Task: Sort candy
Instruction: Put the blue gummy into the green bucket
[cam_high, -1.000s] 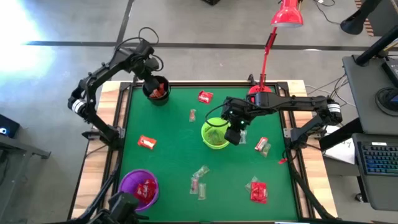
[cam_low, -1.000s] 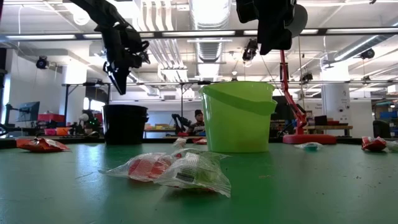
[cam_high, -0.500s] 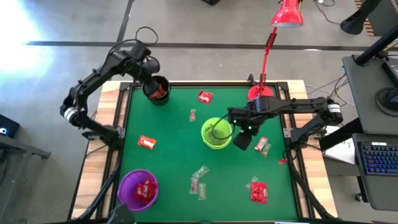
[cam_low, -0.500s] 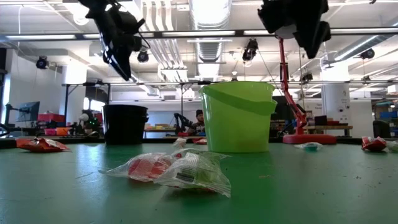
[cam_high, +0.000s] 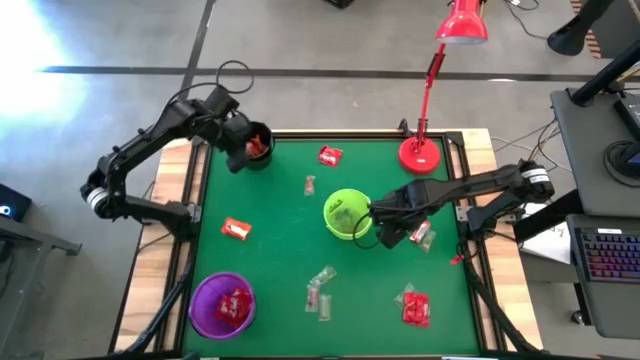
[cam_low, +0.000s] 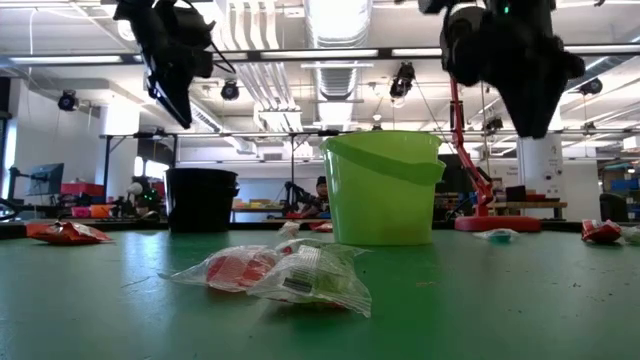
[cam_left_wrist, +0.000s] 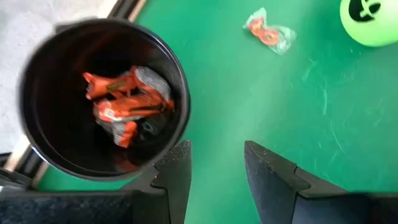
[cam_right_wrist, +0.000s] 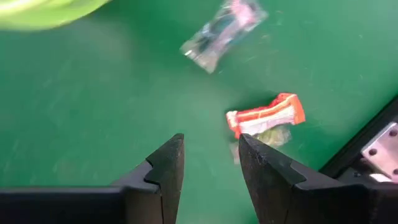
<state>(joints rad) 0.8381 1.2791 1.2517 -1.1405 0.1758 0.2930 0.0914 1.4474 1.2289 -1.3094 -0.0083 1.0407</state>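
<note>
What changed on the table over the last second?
The right gripper swung off the green cup toward the table's right side and now hangs open, empty, near the red candy lying on a clear one. The left gripper, open and empty, stayed close to the black cup. Nothing was picked up; cups and loose candy stayed put.

The right end effector (cam_high: 392, 236) moved off the green cup (cam_high: 345, 213) toward the table's right.
</note>
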